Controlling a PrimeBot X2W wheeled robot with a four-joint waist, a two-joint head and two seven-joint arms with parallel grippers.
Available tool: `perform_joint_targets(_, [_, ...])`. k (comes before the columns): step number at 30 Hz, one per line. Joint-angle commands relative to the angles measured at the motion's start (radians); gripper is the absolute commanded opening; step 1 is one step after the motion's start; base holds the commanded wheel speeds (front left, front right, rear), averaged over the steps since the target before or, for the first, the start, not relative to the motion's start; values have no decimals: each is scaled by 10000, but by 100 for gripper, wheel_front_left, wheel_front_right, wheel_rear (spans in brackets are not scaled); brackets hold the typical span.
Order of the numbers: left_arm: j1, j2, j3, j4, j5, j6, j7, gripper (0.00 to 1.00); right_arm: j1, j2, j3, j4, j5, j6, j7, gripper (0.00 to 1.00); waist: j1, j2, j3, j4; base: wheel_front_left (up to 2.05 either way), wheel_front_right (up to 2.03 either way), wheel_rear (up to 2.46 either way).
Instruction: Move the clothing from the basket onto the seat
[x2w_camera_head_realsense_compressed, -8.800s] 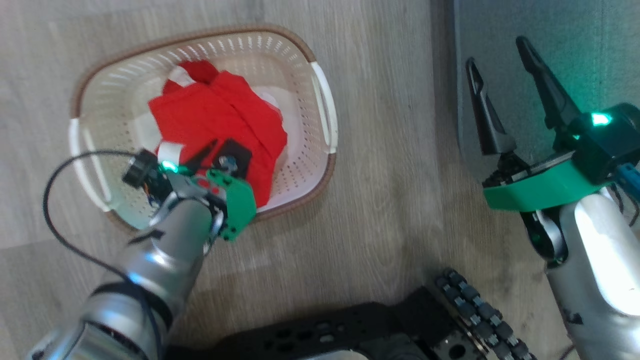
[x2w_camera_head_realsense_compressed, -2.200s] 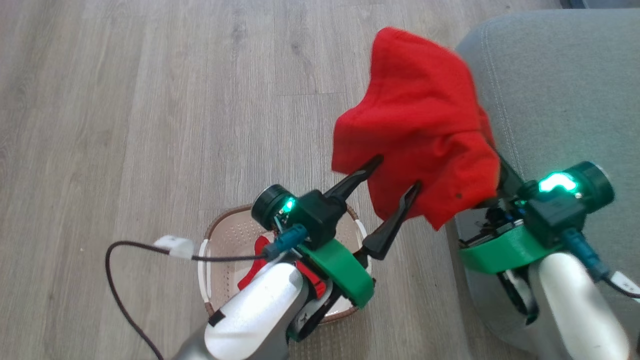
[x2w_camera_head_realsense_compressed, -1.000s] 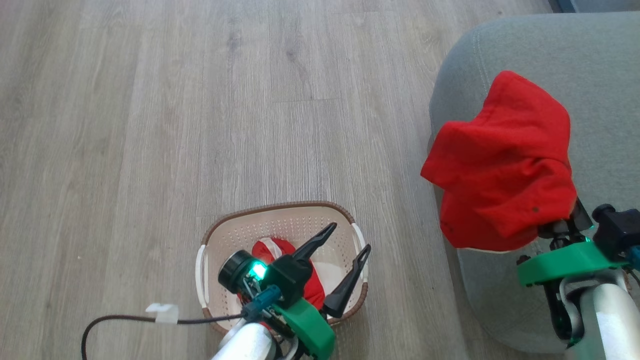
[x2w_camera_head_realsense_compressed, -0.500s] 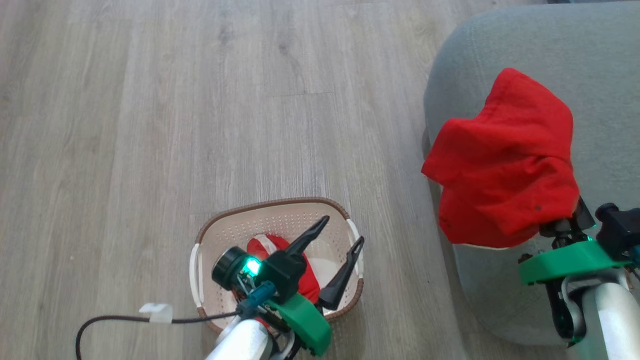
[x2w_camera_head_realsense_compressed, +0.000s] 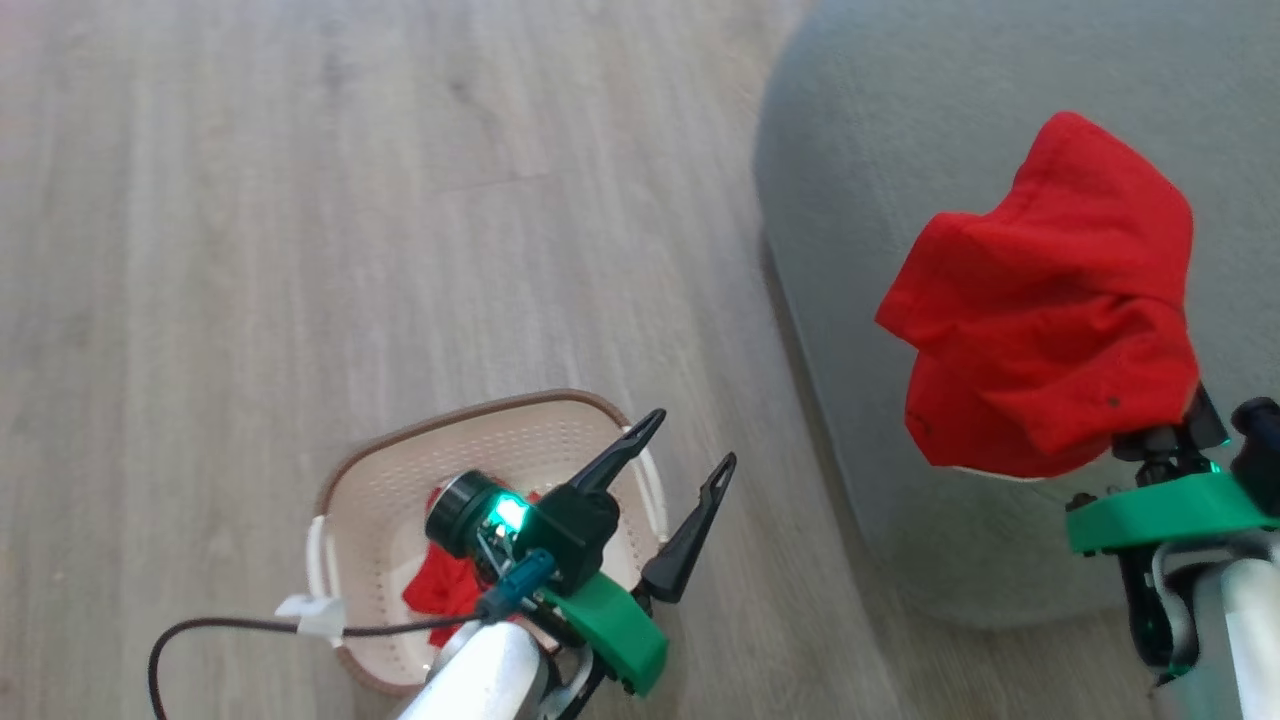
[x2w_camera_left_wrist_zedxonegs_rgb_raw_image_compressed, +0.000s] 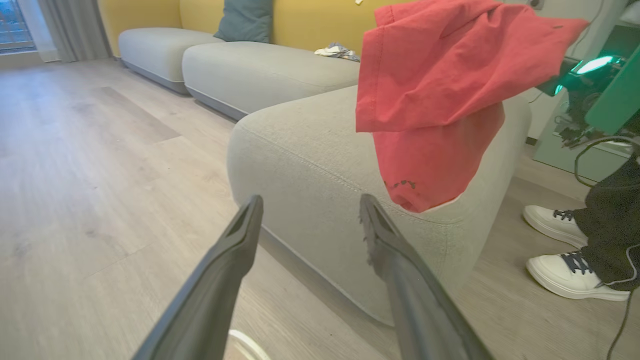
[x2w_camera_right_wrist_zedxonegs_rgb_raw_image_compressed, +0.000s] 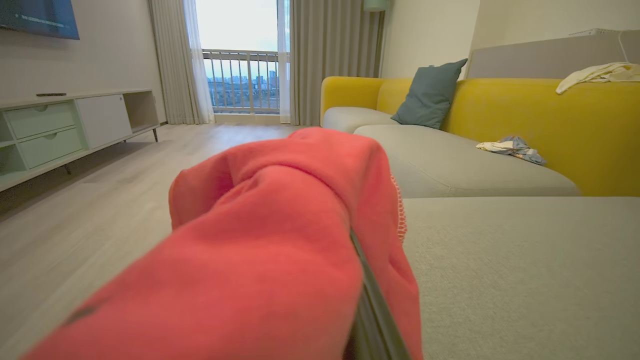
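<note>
Head view gives us the right pincer (x2w_camera_head_realsense_compressed: 1165, 440) at the near right, its fingers buried in a red garment (x2w_camera_head_realsense_compressed: 1050, 330). We read them as pressed together on the cloth, which hangs bunched from them over the near left part of the grey-green seat (x2w_camera_head_realsense_compressed: 900, 150). From the left wrist view the garment's lower fold hangs in front of the seat's rounded corner, and we cannot tell whether it touches the cushion. Our left pincer (x2w_camera_head_realsense_compressed: 695, 436) hovers empty, its two dark fingers spread wide, above the right rim of the basket (x2w_camera_head_realsense_compressed: 480, 412). The basket stands on the wooden floor (x2w_camera_head_realsense_compressed: 300, 200), left of the seat and apart from it. A second red garment (x2w_camera_head_realsense_compressed: 440, 590) lies crumpled inside the basket, partly hidden by the left wrist. At the right of the left wrist view a person's white shoes (x2w_camera_left_wrist_zedxonegs_rgb_raw_image_compressed: 575, 272) rest on the floor beside the seat.
</note>
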Motion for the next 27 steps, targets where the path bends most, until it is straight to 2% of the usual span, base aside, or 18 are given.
perform_joint_targets(1, [-495,-1,214,-374,105,12,-51,100,-436,-155,106,-432,11,-2,-67,0,0,0,257,-453,0,0,0])
perform_joint_targets(5, [-641,-1,128,-363,198,-26,-51,100,-494,-107,10,-481,21,-2,-67,0,0,0,440,-861,0,0,0])
perform_joint_targets(6, [-721,-1,131,-371,253,-12,-51,100,-549,-55,36,-499,20,-2,-67,0,0,0,583,-1261,0,0,0])
perform_joint_targets(7, [-721,-1,131,-371,253,-12,-51,100,-549,-55,36,-499,20,-2,-67,0,0,0,583,-1261,0,0,0])
perform_joint_targets(17, [-917,-1,-27,-263,427,-132,-51,100,-537,209,-267,-387,55,-2,-67,0,0,0,888,-2780,0,0,0])
perform_joint_targets(22, [-922,-1,-4,-369,416,-70,-51,100,-449,350,-377,-346,77,-2,-67,0,0,0,981,-3210,0,0,0])
perform_joint_targets(27, [-957,-1,-86,-436,441,-127,-51,100,-416,471,-552,-329,106,-2,-67,0,0,0,1061,-3291,0,0,0])
